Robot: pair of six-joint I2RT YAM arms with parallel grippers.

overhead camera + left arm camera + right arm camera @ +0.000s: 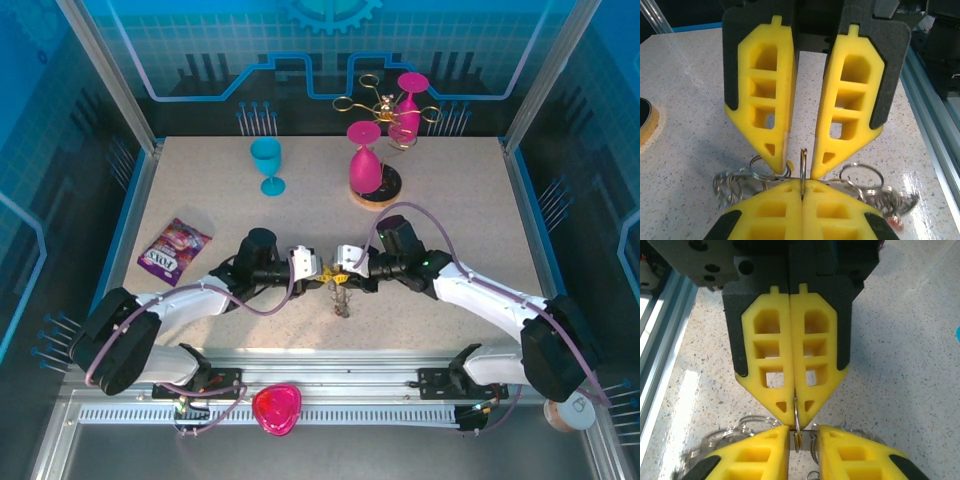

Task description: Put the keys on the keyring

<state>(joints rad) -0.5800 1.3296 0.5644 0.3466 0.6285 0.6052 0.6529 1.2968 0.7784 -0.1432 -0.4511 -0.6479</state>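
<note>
Item: keyring [803,159] — sitting at table ctr, just ahead of the arm bases, being presented edge-on between the two tools. The left gripper [802,189] is pinching it, pads pressed fully together on the thin metal rim. Judged purpose: keeping the ring upright and steady so the other tool is getting a clean line at it. The right gripper [803,436] is facing it tip to tip, jaws standing narrowly apart w/ the ring's edge running through the gap and clamping nothing as far as the views are showing. It is prob. re-setting its bite, a judgement only. Wire loops [862,172] are fanning out to both sides below the tips. The keys [342,303] are hanging or lying in a small cluster right under the meeting point; which of the two cannot be told. Surroundings, all well apart on the table [450,210]: blue goblet [267,160] standing back left, pink goblet [365,165] standing inverted back ctr, second pink goblet [408,100] sitting on the gold wire stand [372,103], snack packet [173,247] lying beside the left arm, pink heart-shaped object [277,408] lying on the near rail. Obstructions: none of these is crowding the work — the likely hindrance is the yellow fingers [767,75] taking up most of the room round the ring, plus the loop tangle possibly snagging a key shaft.
</note>
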